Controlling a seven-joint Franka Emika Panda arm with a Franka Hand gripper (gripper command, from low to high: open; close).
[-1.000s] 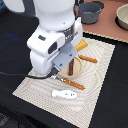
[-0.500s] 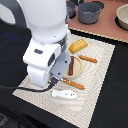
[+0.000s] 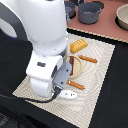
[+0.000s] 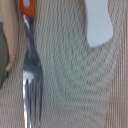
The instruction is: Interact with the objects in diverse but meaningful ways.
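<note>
On the striped beige mat (image 3: 100,75) lie a golden bread loaf (image 3: 78,46), a thin red-brown sausage (image 3: 88,59), a fork with an orange handle (image 3: 76,85) and a small white speckled piece (image 3: 68,94). A grey saucepan (image 3: 90,12) stands on the far surface. My gripper (image 3: 56,77) hangs low over the mat's near part, just beside the fork and the white piece; the arm's body hides its fingers. The wrist view shows the fork (image 4: 29,70) and the white piece (image 4: 97,22) lying flat on the mat, with no fingers in the picture.
A beige round dish (image 3: 71,66) sits on the mat, partly under the arm. A pale bowl (image 3: 122,17) stands at the far right of the exterior view. Black table surface (image 3: 112,107) surrounds the mat.
The arm has shifted from over the mat's middle toward its near edge and come lower. The bread, sausage, fork and white piece lie where they were.
</note>
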